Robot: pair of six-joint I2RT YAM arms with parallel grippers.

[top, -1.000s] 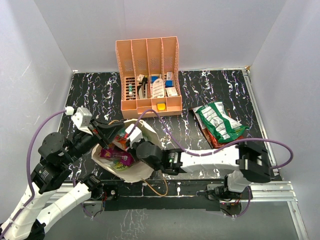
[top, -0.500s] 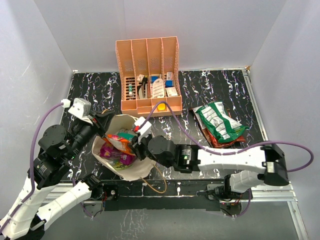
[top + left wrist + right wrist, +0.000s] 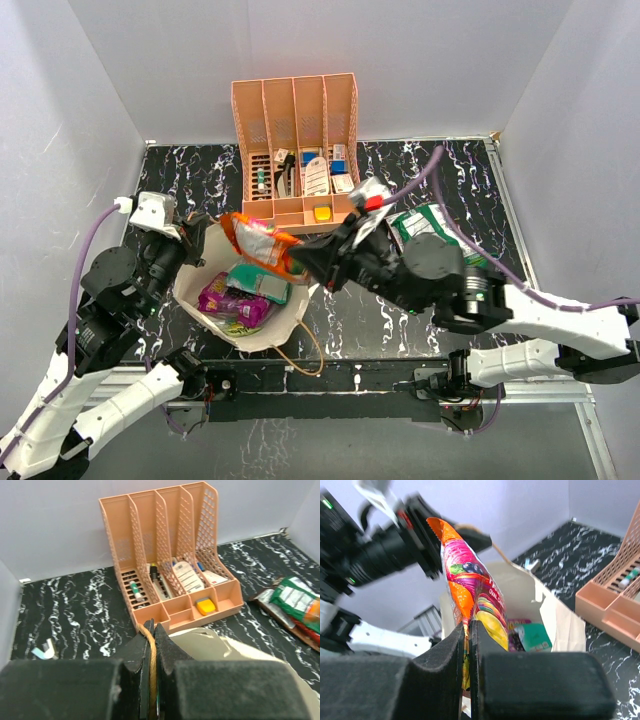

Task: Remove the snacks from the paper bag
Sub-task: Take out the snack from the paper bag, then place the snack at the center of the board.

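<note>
Top external: one orange packet (image 3: 258,242) aloft above one paper bag (image 3: 270,335)

Legible only as white letters "OVAL" on the orange packet (image 3: 470,585) in the right wrist view, remaining print too blurred.

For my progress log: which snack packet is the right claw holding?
The orange packet, pinched by the right claw above the paper bag; the purple packet and teal packet lie inside it.

We note: glossy orange foil packet (image 3: 258,243), pink and yellow print; cream paper bag (image 3: 275,330); peach slotted plastic organizer (image 3: 296,105); black tabletop (image 3: 190,185), white veining; green-white foil packet (image 3: 292,596).
</note>
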